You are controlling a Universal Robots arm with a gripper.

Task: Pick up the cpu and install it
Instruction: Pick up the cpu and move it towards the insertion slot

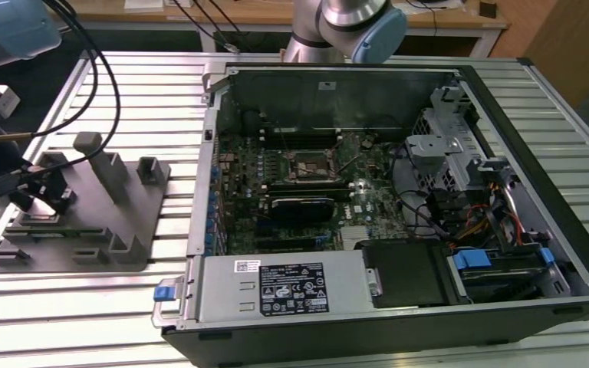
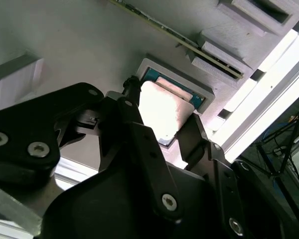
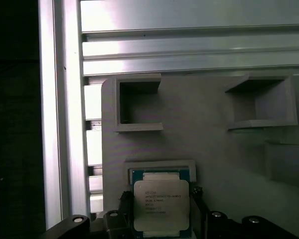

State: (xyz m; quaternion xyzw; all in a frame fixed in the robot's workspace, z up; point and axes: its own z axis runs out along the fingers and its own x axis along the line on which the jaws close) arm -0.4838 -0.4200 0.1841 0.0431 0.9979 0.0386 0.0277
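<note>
The cpu (image 3: 162, 204) is a thin, flat square chip with a silvery metal top plate on a green carrier board. It lies flat in a shallow square pocket (image 3: 162, 165) midway along one edge of the grey fixture block (image 3: 209, 149), top plate up.

**Handling.** Judged from its build, the cpu is light and rigid. The smooth plate gives little friction, and the underside and thin board edges are likely to be delicate. The appropriate hold is across two opposite edges, level, with light clamping force. Tilt or slip is the main risk.

**Gripper state.** The gripper (image 3: 161, 208) is set over the pocket. Its fingers (image 2: 189, 135) are drawn in to the width of the chip, one against each of two opposite edges, so it holds the cpu. The cpu appears still seated in the pocket.

**Fixture block.** In the first wrist view, two further square recesses (image 3: 138, 105) sit near the pocket. In the second wrist view, a thin green-edged board (image 2: 179, 41) lies in a slot just beside the pocket. The block rests on the slatted aluminium table (image 1: 90, 322), at the exterior view's left.

**Computer case.** The open case (image 1: 376, 70) lies close beside the fixture block, toward the exterior view's right. It contains the green motherboard (image 1: 361, 203) with the black square socket frame (image 1: 312, 165) near its middle, and a power supply (image 1: 284, 287) along the near wall. What lies within the socket frame cannot be made out.
</note>
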